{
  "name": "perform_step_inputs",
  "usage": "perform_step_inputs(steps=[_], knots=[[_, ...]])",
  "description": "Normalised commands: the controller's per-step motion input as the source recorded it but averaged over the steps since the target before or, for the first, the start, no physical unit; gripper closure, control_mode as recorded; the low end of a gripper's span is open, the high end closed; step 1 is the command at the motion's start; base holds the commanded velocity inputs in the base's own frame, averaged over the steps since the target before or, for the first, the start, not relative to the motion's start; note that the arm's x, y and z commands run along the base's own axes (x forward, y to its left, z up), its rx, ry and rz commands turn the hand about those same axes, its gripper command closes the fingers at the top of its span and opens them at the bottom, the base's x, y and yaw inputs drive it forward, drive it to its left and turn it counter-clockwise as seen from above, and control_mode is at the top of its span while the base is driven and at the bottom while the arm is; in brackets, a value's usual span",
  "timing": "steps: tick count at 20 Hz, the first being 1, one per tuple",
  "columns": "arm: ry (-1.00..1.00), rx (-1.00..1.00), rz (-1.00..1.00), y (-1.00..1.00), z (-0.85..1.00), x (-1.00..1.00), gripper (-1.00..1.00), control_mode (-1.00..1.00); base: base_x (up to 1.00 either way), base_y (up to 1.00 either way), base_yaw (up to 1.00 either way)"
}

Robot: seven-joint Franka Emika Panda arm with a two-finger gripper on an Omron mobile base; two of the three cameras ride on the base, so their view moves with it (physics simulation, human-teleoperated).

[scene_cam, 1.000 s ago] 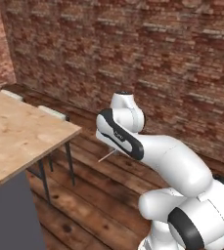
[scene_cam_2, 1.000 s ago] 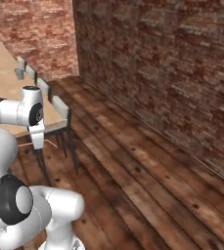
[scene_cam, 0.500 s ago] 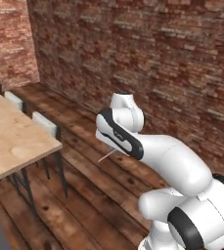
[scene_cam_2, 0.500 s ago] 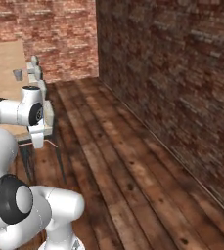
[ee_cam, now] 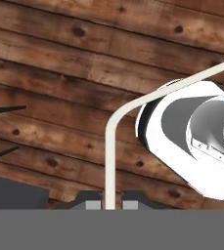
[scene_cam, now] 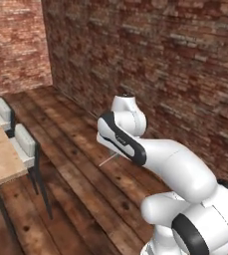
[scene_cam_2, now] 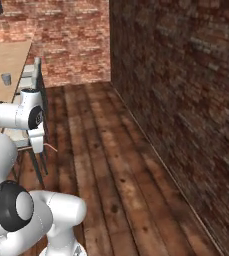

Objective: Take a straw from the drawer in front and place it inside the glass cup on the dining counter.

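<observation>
- Straw (ee_cam: 110, 146) pinched between the fingers (ee_cam: 91, 199), which are closed tight on it partway along; seen in the hand view as a pale thin line rising from the pads and then running off to one side over the dark plank floor (ee_cam: 59, 73).
- From the right base view, the same straw pokes out sideways as a short thin stick just beside the downward-pointing hand, low over the floor.
- Carrying step, by the look of it: straw in grip, delivery not yet done.
- Glass cup (scene_cam_2: 6, 79) upright on the light-wood worktop (scene_cam_2: 8, 57), well apart from the fingers, beyond them and higher, with the robot's own arm between.
- Worktop corner (scene_cam: 1, 164) off to the side of the fingers in the left base view, with pale chairs (scene_cam: 26, 143) lined along its edge nearer the fingers.
- Next move, as a judgement: bring the base closer to the worktop, lift the fingers above the height of the cup's rim, and turn the hand so a free end of the straw points down.
- Then line up the tip over the mouth of the cup, lower it inside and only then spread the fingers.
- Calls for care: thin stick and small mouth leave little room for error, and a long straw may lean on the rim or tip the light tumbler.
- Cannot tell how firmly the straw sits in the pinch, nor its exact tilt.
</observation>
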Motion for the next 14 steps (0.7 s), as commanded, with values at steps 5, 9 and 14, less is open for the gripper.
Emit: perform_step_inputs(steps=[5,9,14], knots=[[0.0,0.0,0.0,0.0,0.0,0.0,1.0,1.0,0.88,-0.4,0.28],[0.0,0.0,0.0,0.0,0.0,0.0,1.0,1.0,0.86,-0.4,0.34],[0.0,0.0,0.0,0.0,0.0,0.0,1.0,1.0,0.78,-0.49,0.4]])
